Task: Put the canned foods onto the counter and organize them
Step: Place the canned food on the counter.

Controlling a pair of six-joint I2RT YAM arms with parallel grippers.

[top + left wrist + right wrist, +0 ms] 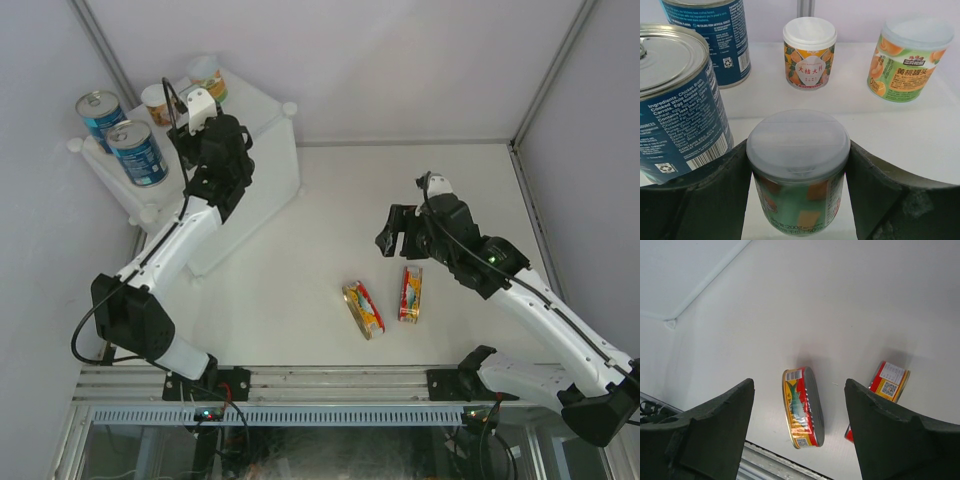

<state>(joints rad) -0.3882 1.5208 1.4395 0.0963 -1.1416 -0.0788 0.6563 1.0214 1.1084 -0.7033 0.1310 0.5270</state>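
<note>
1. The left end effector (797,146) is clenched on a small green-label can (798,210), held upright at the counter (265,150). The can is just beside two blue cans (138,152) and in front of two small cans (157,100).
2. The step in hand looks like setting this can down. The next move calls for releasing it level and backing off without knocking the nearest blue can.
3. The right end effector (798,384) hangs released and empty over two oval tins (363,309), which lie on the bench (330,200) and are not yet on the counter.

White tabletop (340,190) under even soft light, pale grey walls (350,60), slim metal corner posts (548,75), aluminium rail (330,385) along near edge.
</note>
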